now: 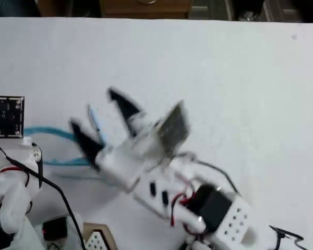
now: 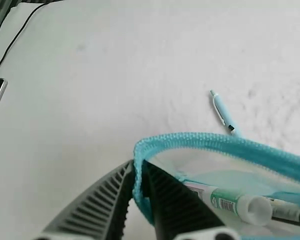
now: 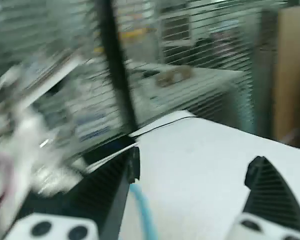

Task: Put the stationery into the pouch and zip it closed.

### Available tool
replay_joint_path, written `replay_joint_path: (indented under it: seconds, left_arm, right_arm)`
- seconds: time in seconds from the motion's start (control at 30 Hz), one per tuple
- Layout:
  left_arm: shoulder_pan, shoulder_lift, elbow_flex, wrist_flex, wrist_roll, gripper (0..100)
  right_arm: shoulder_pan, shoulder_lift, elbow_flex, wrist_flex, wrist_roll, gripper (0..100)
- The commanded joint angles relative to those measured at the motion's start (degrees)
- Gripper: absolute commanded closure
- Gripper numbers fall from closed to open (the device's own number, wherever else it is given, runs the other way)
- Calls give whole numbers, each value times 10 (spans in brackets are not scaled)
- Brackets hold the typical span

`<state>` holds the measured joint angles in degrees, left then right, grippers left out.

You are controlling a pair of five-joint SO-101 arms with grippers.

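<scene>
Seemingly, pouch rim tight in left gripper.

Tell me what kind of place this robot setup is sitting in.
Probably a robotics lab or office workroom rather than a home. The white table has a bare circuit board at its edge with a black cable trailing past it, and the right wrist view looks out on slatted blinds behind.

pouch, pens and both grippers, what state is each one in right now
Teal-edged translucent pouch: unzipped, mouth open.
Light blue pen: lying on the white table, outside the pouch.
White marker with a green label: lying inside the pouch.
Left gripper: shut on the pouch's rim.
Right gripper: open, holding nothing.
</scene>
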<state>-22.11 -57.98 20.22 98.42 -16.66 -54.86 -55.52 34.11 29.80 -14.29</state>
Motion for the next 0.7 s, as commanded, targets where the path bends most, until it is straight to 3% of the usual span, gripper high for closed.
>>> replay_joint_path:
  seconds: [0.0, 0.13, 0.33, 0.67]
  left_arm:
    - [0, 10, 47, 20, 4, 978]
    - [0, 10, 47, 22, 4, 978]
    - [0, 10, 47, 22, 4, 978]
    - [0, 9, 47, 21, 4, 978]
  right_arm:
    - [111, 74, -111, 65, -69, 670]
    - [142, 211, -203, 152, -74, 670]
    - [100, 422, -314, 249, -76, 670]
    - [43, 741, -445, 263, -29, 670]
